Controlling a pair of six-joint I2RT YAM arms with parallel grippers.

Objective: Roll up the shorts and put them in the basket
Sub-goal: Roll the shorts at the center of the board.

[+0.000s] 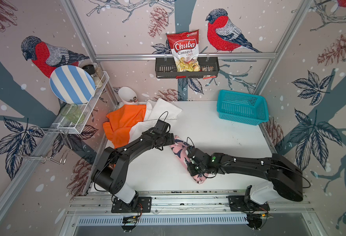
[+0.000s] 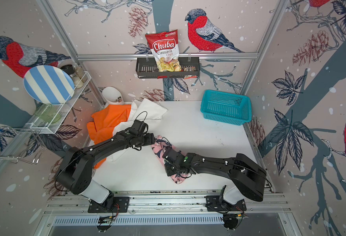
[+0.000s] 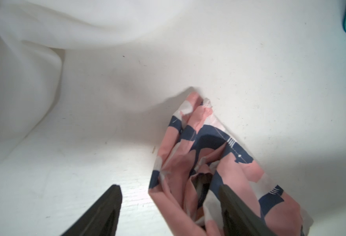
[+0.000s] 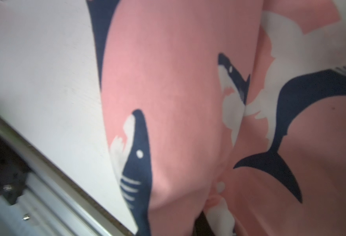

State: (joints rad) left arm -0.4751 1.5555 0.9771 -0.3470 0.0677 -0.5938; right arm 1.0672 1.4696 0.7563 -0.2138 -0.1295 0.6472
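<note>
The pink shark-print shorts [image 1: 179, 150] [image 2: 161, 150] lie rolled into a bundle mid-table. My left gripper [image 1: 173, 141] [image 2: 155, 141] is at the roll's far end and open. In the left wrist view its jaws [image 3: 170, 204] straddle the cloth end [image 3: 198, 155], with one finger against it. My right gripper [image 1: 189, 163] [image 2: 168, 164] sits on the roll's near half. In the right wrist view the pink cloth [image 4: 178, 102] fills the middle and right of the frame, hides the fingers and gathers into a pinched fold at the jaws. The orange shorts [image 1: 123, 124] [image 2: 106, 122] and white shorts [image 1: 164, 111] [image 2: 149, 110] lie crumpled at the back left.
A teal basket [image 1: 241, 106] [image 2: 225, 106] stands at the back right. A white cup [image 1: 127, 96] leans in the back left corner. A wire rack holding a striped plate [image 1: 72, 83] hangs on the left wall. A chips bag [image 1: 185, 51] sits in a black shelf at the back.
</note>
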